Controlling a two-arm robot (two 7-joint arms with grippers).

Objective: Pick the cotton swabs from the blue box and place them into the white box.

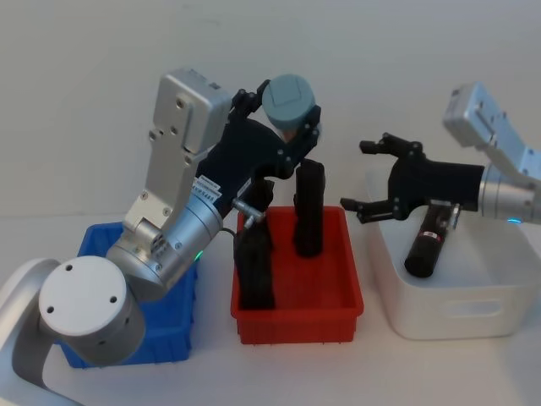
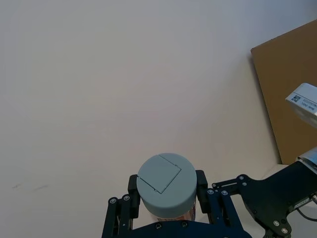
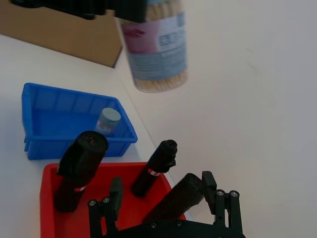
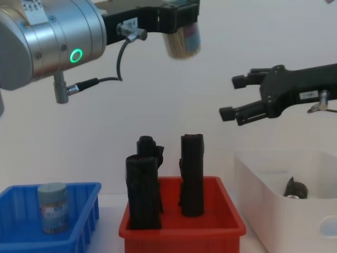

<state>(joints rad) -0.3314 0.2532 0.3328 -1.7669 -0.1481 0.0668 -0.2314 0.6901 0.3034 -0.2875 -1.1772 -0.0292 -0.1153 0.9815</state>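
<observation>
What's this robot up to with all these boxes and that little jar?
It is shifting cotton swabs from the blue box to the white box. The left gripper holds one cotton swab jar high in the air above the red tray, which stands between the two boxes. The right gripper hangs open over the white box. A second jar stands in the blue box.

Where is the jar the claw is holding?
In the head view, the clear grey-lidded cotton swab jar hangs high in the left claw, above the red plastic tray.
</observation>
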